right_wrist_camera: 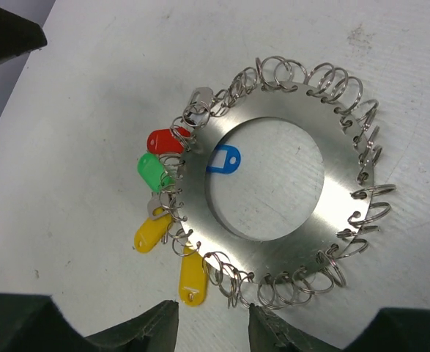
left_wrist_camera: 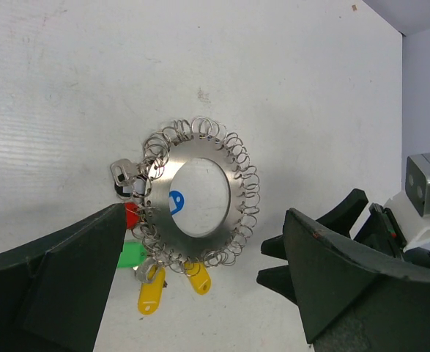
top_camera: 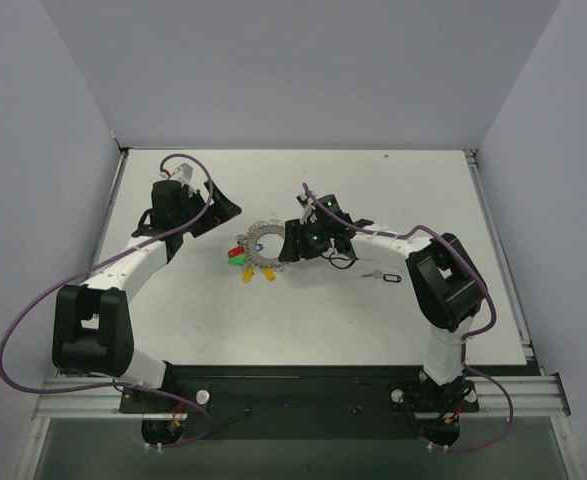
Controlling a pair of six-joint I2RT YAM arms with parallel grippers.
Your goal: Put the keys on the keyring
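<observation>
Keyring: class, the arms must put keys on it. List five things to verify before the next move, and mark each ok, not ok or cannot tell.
1. The keyring lies flat on the table: ok.
2. The left claw is open and empty: ok.
3. The right claw is open and empty, at the keyring's edge: ok.
4. A key is held ready for threading: not ok, neither claw has one.
5. The keys at the rim are properly hooked on: cannot tell.
6. The small loose piece right of the keyring is a key: cannot tell, too small.
</observation>
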